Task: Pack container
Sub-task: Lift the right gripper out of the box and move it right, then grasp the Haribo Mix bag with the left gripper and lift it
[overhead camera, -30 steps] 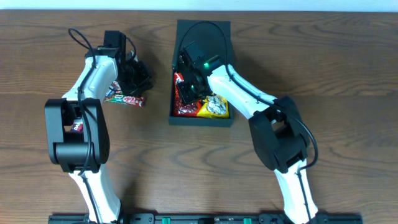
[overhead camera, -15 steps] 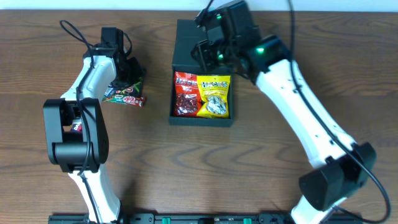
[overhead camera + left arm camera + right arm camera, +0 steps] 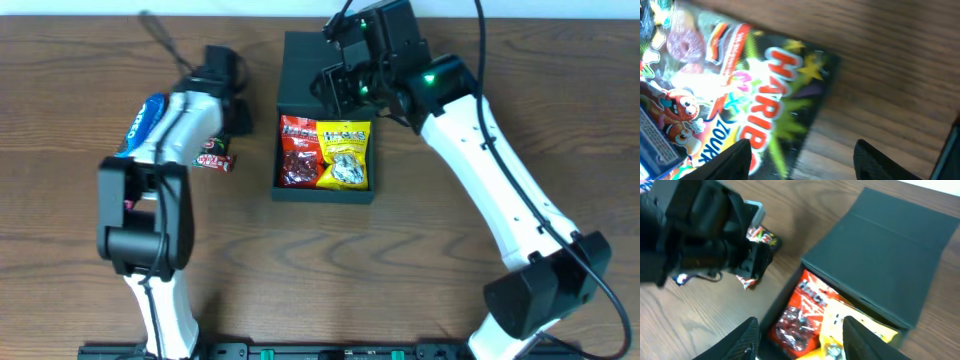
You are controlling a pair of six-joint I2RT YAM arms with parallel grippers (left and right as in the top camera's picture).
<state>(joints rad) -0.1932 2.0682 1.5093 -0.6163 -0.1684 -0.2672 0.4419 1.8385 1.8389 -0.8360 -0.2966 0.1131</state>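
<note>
Soft, even light; the left arm (image 3: pixel 175 105) is motion-blurred. Glare whitens the blurry packet (image 3: pixel 755 100) beyond the left gripper (image 3: pixel 802 162).

The container (image 3: pixel 300 70) looks matte and smooth, the table (image 3: pixel 60 80) grained wood, the Haribo packet (image 3: pixel 775 90) glossy crinkled plastic.

The right end effector (image 3: pixel 801 332) has risen out of the container (image 3: pixel 300 60); the left arm (image 3: pixel 180 110) has swung toward it.

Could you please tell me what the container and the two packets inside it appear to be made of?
The container looks like matte card or plastic: flat, dull, no glare. The red packet and yellow packet look like glossy printed film, crinkled with bright highlights.
</note>
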